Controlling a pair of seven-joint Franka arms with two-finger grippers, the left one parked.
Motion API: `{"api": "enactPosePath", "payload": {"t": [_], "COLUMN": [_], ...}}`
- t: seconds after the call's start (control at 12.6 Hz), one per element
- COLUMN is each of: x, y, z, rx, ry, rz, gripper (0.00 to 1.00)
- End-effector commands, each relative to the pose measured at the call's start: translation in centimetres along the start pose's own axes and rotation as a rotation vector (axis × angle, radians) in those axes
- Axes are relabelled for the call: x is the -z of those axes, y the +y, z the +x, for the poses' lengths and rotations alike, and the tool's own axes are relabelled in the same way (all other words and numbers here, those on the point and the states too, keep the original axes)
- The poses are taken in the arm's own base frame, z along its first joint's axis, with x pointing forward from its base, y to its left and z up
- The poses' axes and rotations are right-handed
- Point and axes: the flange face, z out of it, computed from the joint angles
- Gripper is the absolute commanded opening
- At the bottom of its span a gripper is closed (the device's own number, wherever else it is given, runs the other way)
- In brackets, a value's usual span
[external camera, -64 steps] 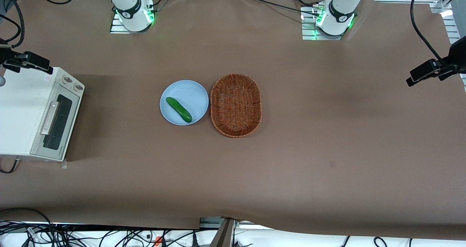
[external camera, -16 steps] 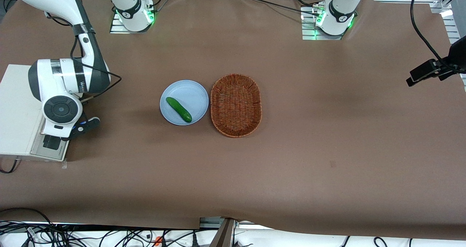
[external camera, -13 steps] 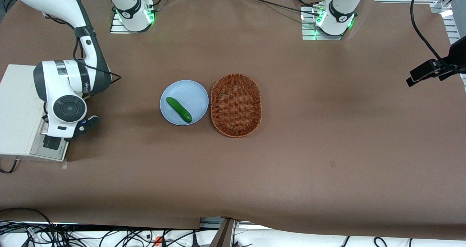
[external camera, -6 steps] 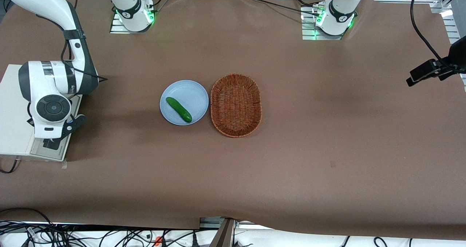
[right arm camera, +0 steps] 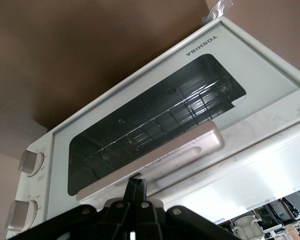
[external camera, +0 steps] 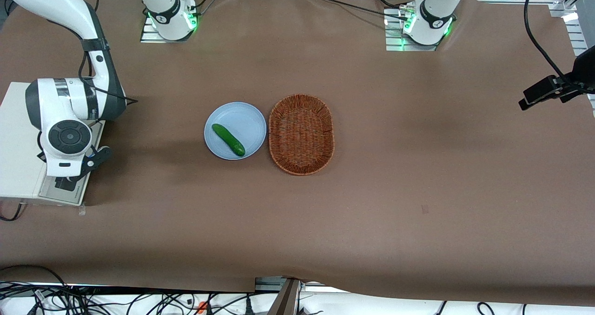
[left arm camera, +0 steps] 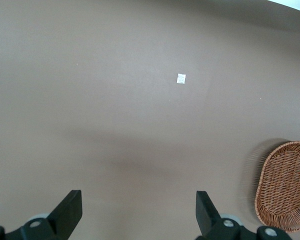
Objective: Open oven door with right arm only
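The cream-white toaster oven (external camera: 18,166) stands at the working arm's end of the table. Its oven door (right arm camera: 140,89) looks closed, with the wire rack showing through the dark glass. The right arm (external camera: 69,120) hangs over the door in the front view and covers most of it; only a strip of the door (external camera: 69,192) shows there. In the right wrist view my gripper (right arm camera: 136,186) is shut, its two black fingers pressed together with nothing between them. Their tips touch the edge of the silver bar handle (right arm camera: 180,152).
Two knobs (right arm camera: 29,162) sit beside the door. Mid-table lies a light blue plate (external camera: 246,120) with a green cucumber (external camera: 228,140), and next to it a brown wicker basket (external camera: 301,134).
The right arm came into view and moved over the oven's front. In the last second its wrist shifted farther onto the oven, then hardly moved. The door stays closed.
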Motion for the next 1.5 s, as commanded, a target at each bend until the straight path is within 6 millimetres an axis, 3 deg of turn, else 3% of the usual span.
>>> {"api": "enactPosePath", "payload": {"t": [0.0, 1.03, 1.42], "x": [-0.7, -1.1, -1.5], "y": [0.0, -0.6, -1.8], "z": [-0.5, 2.2, 4.1], "rx": [0.022, 0.005, -0.051], "ry": [0.002, 0.051, 0.091], "rz": [-0.017, -0.028, 0.028], "gripper": [0.00, 0.00, 0.00]}}
